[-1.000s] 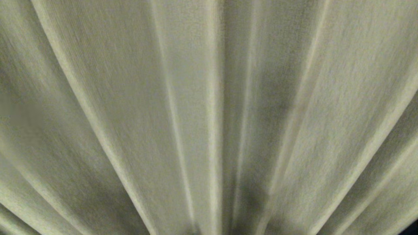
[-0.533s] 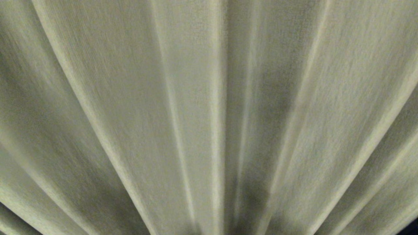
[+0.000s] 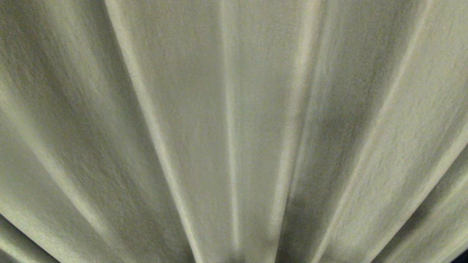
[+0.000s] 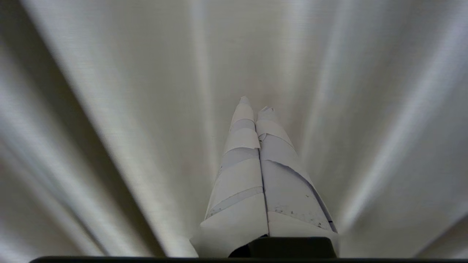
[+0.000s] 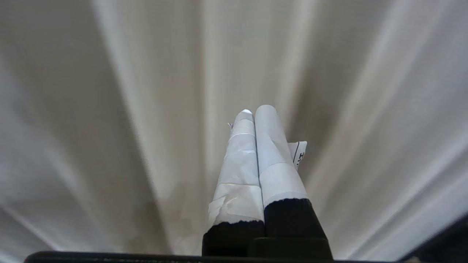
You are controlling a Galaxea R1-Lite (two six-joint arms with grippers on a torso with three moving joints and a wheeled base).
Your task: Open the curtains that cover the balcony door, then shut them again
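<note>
The cream woven curtains hang shut and fill the whole head view with long vertical pleats. A straight pale edge runs down right of centre with a dark fold beside it. The balcony door is hidden behind the fabric. Neither arm shows in the head view. In the left wrist view my left gripper, its fingers wrapped in white tape, is shut on nothing and points at the curtains without touching them. In the right wrist view my right gripper, also taped, is shut and empty, facing the curtains.
A small dark patch shows past the fabric at the lower right corner of the head view. A similar dark corner appears in the right wrist view. A loose paper tag sticks out from the right gripper's tape.
The whole head picture has slid to the right, pleats and all, so the camera has moved rather than the curtains. The fabric hangs in the same folds.
</note>
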